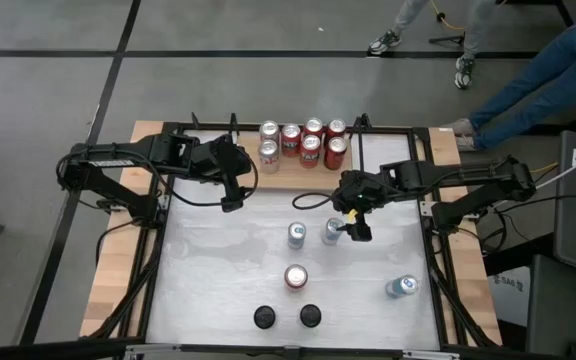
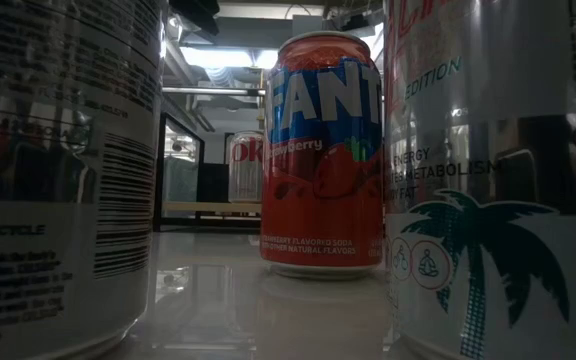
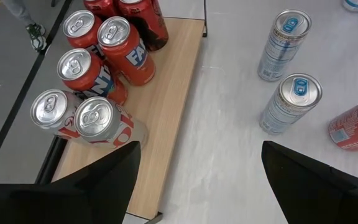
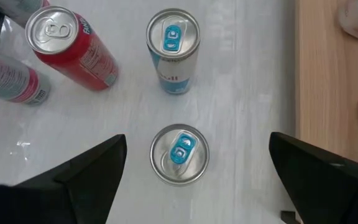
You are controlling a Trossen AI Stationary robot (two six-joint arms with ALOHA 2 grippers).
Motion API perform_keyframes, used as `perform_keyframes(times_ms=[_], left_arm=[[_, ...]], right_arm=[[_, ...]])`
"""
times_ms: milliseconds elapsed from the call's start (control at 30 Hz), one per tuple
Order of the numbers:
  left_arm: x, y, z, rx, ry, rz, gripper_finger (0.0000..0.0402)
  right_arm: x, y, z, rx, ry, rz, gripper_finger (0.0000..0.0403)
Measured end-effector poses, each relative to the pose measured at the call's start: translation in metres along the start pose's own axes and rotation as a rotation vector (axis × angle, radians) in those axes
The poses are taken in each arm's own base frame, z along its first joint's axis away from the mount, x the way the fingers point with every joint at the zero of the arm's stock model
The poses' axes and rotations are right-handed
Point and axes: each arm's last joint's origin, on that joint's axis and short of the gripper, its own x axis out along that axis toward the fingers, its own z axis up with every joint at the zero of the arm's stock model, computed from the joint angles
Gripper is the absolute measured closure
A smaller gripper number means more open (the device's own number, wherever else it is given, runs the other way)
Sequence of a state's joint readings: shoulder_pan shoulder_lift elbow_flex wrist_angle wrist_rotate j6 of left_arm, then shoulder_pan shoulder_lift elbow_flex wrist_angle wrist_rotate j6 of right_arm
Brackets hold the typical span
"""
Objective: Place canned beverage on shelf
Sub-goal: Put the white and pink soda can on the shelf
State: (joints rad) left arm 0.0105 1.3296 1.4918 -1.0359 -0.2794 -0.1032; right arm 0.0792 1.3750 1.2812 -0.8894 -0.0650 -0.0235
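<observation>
The shelf, that light-wood board, sits at upper centre of the overhead frame against the table's far edge, and we count seven cans crowded on it. The white table fills the middle of the frame below it. On the left we see the left arm, its left gripper hovering just left of the shelf's end with its fingers spread apart and nothing between them; its wrist camera looks down on the red Fanta cans and two silver-topped cans packed at that end of the board. On the right, the right gripper hangs right of centre over a slim silver can, fingers wide apart and nothing grasped; from its wrist camera we see that can's blue tab centred between the two dark fingers, not touched by either. A second slim silver can stands just to the left of it in the overhead frame. Below those, at lower centre, a red Fanta can stands upright alone, and it fills the middle of the table-level view. Two black-topped cans stand side by side near the bottom edge. At lower right a pale can stands upright.
</observation>
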Motion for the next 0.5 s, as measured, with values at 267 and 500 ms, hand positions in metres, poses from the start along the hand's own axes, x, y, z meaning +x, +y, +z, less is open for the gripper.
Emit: perform_keyframes(times_ms=[267,500], left_arm=[[0.0001,0.0,0.0,0.0,0.0,0.0,0.0075],[0.0001,0.0,0.0,0.0,0.0,0.0,0.0075]], right_arm=[[0.0001,0.0009,-0.0001,0.0,0.001,0.033,0.002],[0.0001,0.0017,-0.0001,0.001,0.0,0.06,0.002]])
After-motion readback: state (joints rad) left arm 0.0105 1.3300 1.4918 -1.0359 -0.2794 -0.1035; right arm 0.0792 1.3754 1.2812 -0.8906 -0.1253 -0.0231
